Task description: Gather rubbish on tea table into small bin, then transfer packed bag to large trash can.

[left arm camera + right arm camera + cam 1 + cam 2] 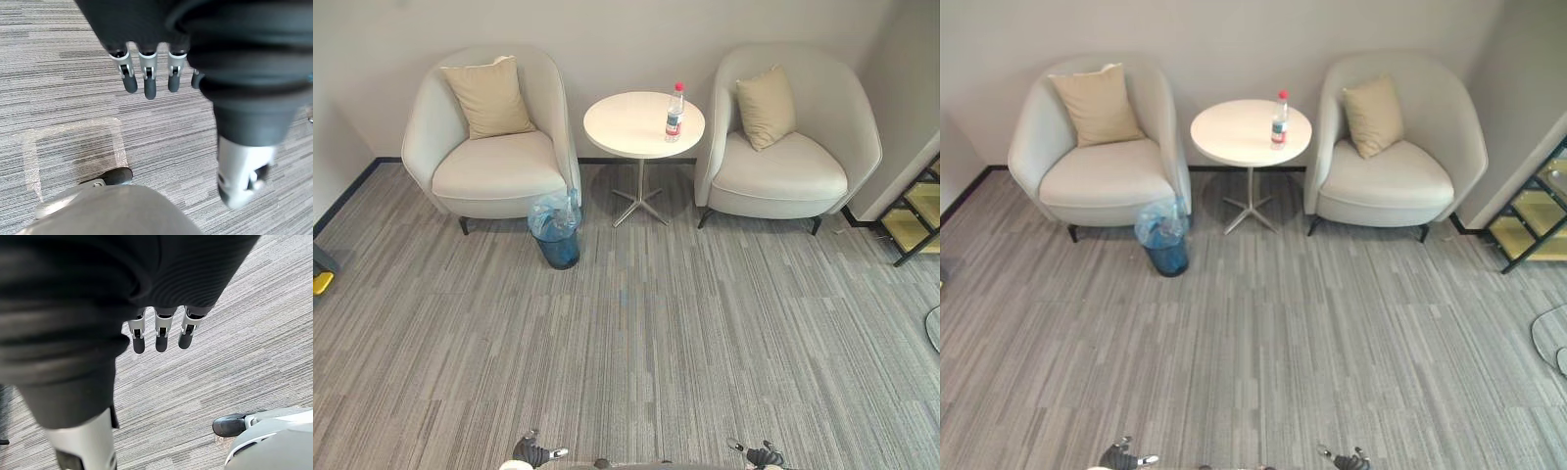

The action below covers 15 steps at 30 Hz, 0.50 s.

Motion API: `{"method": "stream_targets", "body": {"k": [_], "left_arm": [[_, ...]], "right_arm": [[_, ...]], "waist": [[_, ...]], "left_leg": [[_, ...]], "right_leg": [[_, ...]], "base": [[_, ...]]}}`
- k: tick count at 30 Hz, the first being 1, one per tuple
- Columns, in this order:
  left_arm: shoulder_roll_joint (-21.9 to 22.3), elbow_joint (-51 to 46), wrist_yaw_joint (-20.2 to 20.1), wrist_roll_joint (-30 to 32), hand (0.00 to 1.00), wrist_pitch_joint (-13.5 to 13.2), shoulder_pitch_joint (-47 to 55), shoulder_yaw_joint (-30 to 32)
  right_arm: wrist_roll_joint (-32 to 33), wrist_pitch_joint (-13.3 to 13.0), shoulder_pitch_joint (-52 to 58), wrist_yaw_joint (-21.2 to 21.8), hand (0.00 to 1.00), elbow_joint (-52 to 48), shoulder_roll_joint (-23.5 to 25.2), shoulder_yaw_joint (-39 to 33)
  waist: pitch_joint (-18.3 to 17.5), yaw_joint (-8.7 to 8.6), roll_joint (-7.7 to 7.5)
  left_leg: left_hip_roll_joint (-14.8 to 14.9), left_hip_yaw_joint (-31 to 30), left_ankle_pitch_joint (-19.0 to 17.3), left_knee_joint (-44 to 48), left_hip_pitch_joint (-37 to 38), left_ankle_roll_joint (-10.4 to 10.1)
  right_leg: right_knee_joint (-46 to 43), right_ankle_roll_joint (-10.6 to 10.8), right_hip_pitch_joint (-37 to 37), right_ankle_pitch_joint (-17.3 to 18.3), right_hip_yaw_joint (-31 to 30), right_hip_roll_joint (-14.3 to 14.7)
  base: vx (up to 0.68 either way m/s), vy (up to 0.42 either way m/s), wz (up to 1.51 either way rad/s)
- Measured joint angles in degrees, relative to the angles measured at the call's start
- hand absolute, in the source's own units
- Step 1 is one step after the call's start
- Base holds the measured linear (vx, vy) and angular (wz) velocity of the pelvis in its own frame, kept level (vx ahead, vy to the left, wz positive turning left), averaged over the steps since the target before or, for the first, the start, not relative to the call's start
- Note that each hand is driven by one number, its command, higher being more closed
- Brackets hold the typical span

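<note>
A clear plastic bottle (674,112) with a red cap and red label stands upright on the round white tea table (631,127), near its right edge. A small blue bin (556,231) lined with a clear bag stands on the carpet to the left of the table, by the left armchair. Far from both, at the near edge of the floor, my left hand (536,453) and my right hand (759,455) hang low. Both are open and hold nothing; the wrist views show the left fingers (148,73) and right fingers (161,330) straight above bare carpet.
Two pale armchairs (494,147) (788,147), each with a tan cushion, flank the table against the wall. A black and yellow stepped rack (918,211) stands at the right. Grey striped carpet (636,333) lies open between me and the table.
</note>
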State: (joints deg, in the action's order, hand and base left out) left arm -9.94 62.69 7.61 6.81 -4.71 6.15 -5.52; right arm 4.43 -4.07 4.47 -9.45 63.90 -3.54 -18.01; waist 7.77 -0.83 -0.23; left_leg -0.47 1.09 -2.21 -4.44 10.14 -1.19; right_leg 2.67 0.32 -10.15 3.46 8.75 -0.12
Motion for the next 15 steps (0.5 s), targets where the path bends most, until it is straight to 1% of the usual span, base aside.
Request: {"method": "stream_targets", "body": {"k": [4, 15], "left_arm": [[0.01, 0.28, 0.0, -0.63, 0.0, 0.0, 0.0, 0.07], [0.01, 0.34, -0.04, -0.67, 0.0, 0.02, 0.01, 0.08]], "right_arm": [[0.03, 0.0, 0.0, 0.01, 0.0, 0.0, 0.05, 0.0], [0.1, 0.02, 0.07, 0.08, 0.0, 0.0, 0.15, 0.02]], "waist": [[-0.01, 0.01, -0.03], [-0.08, 0.0, -0.1]], "left_leg": [[-0.12, -0.01, 0.0, -0.01, 0.14, 0.0], [-0.15, 0.02, 0.03, -0.01, 0.22, 0.03]], "right_leg": [[-0.37, 0.38, -0.05, 0.24, 0.02, -0.18], [-0.41, 0.37, -0.04, 0.24, 0.07, -0.28]], "base": [[-0.02, -0.003, 0.0], [-0.03, -0.006, 0.0]]}}
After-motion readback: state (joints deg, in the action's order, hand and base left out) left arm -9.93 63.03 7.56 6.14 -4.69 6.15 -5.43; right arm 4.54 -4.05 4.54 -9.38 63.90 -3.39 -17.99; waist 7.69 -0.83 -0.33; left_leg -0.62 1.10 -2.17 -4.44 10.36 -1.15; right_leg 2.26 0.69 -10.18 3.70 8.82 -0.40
